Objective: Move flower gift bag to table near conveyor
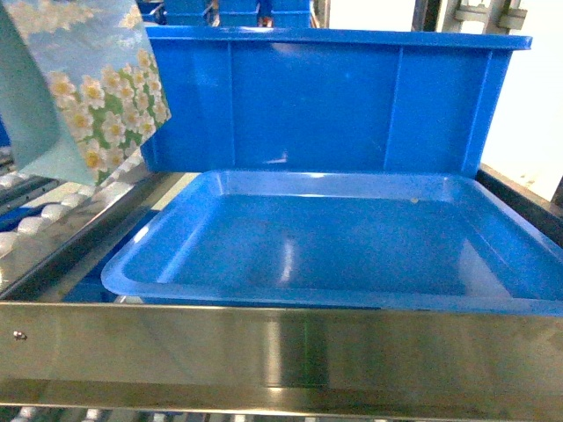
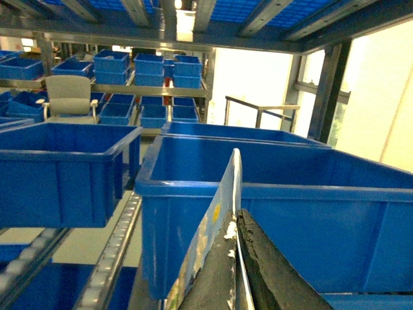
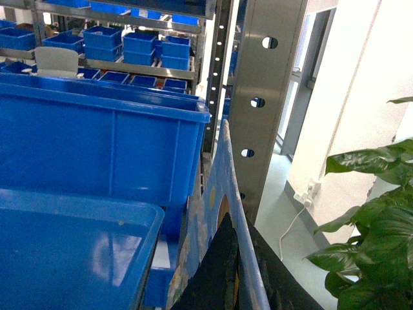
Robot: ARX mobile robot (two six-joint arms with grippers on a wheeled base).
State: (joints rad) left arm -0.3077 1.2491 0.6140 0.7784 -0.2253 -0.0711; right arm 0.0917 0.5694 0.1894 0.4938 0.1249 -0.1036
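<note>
The flower gift bag point(image 1: 88, 97), pale blue with white daisies, hangs at the top left of the head view above the conveyor point(image 1: 35, 220) rollers. No gripper shows in that view. In the left wrist view my left gripper point(image 2: 234, 218) is shut on the bag's point(image 2: 216, 219) thin upper edge, beside the roller lane point(image 2: 113, 252). In the right wrist view my right gripper point(image 3: 237, 223) is shut on the rim of a second flower-printed bag point(image 3: 216, 174), right of the blue tray. The table is out of view.
A shallow blue tray point(image 1: 176, 286) fills the middle, with a deep blue bin point(image 1: 317, 97) behind it and a steel rail point(image 1: 264, 352) in front. A steel post point(image 3: 268, 97) and a green plant point(image 3: 368, 213) stand to the right. Blue bins point(image 2: 58, 168) line the racks.
</note>
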